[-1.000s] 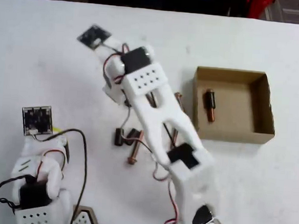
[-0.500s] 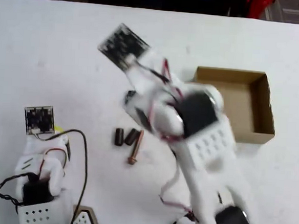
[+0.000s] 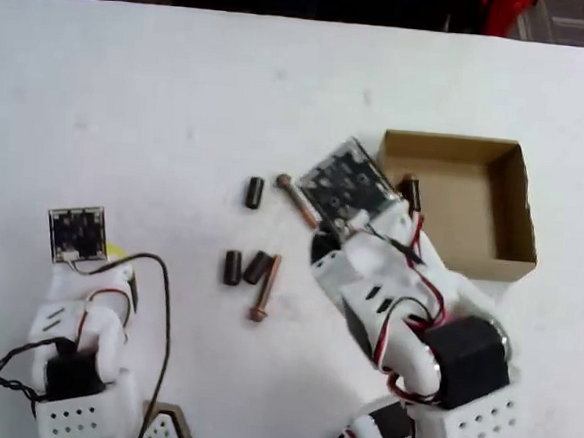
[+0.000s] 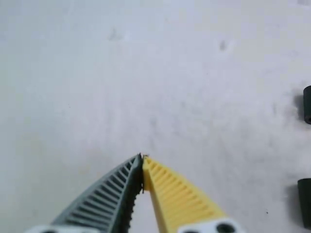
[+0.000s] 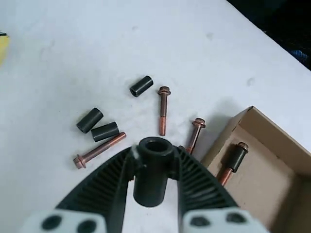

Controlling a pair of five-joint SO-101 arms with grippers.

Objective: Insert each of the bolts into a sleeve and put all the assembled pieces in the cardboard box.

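My right gripper [image 5: 154, 151] is shut on a black sleeve [image 5: 153, 174], held upright above the table. Below it lie three loose black sleeves [image 5: 141, 86] [image 5: 90, 120] [image 5: 105, 131] and four copper bolts [image 5: 164, 110] [image 5: 99, 150] [image 5: 194, 135]. The cardboard box [image 5: 272, 145] holds one assembled bolt and sleeve [image 5: 232, 162]. From above, the right arm [image 3: 406, 307] stands between the loose parts and the box [image 3: 519, 195], and it hides two bolts. My left gripper [image 4: 142, 160] is shut on nothing over bare table at the near left.
Loose sleeves [image 3: 255, 191] [image 3: 231, 267] and bolts [image 3: 264, 287] [image 3: 295, 199] lie mid-table, left of the box. The left arm [image 3: 73, 344] stands at the near left with its cable looping beside it. White table stretches to the far and left sides.
The right arm has pulled back from the far middle of the table toward the near right, uncovering a sleeve and a bolt. The left arm has stayed put.
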